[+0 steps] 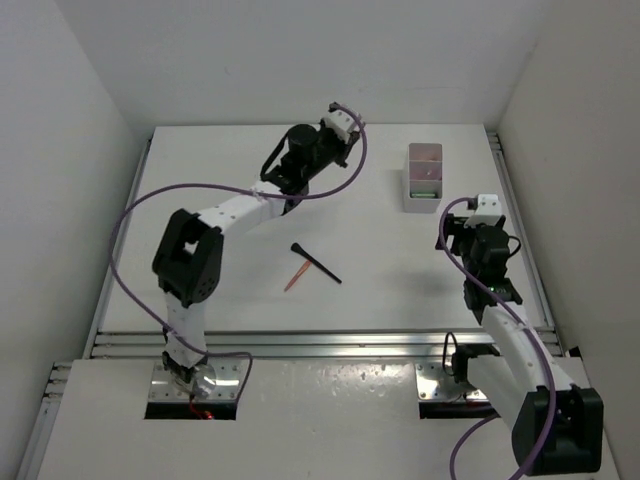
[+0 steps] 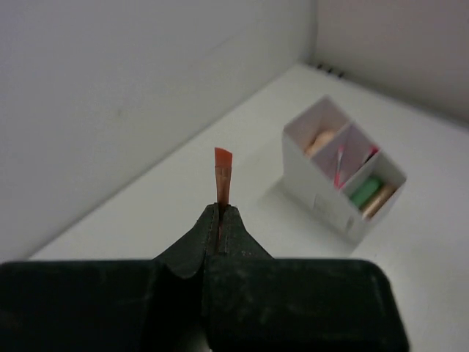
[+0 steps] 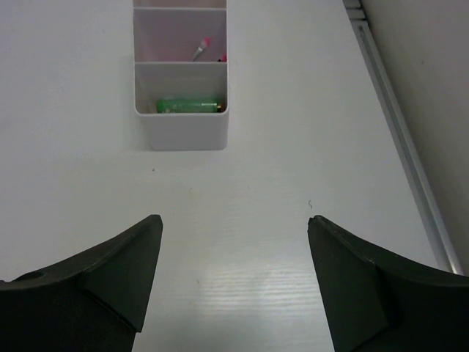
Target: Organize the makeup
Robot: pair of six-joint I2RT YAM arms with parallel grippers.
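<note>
My left gripper [image 2: 220,213] is shut on a thin red pencil [image 2: 222,174] that sticks up between the fingers. In the top view it [image 1: 333,137] hovers high near the table's back, left of the white compartment box [image 1: 424,190]. The box [image 2: 322,198] holds a beige sponge [image 2: 320,141], a pink pencil [image 2: 339,166] and a green tube [image 2: 364,192]. A black brush [image 1: 315,262] and an orange-red pencil [image 1: 296,277] lie crossed mid-table. My right gripper [image 3: 233,218] is open and empty, just in front of the box [image 3: 181,132]; the green tube [image 3: 187,105] shows there too.
White walls close in the table on three sides. A metal rail [image 3: 399,132] runs along the right edge and another [image 1: 320,345] along the near edge. A purple cable [image 1: 230,190] loops off the left arm.
</note>
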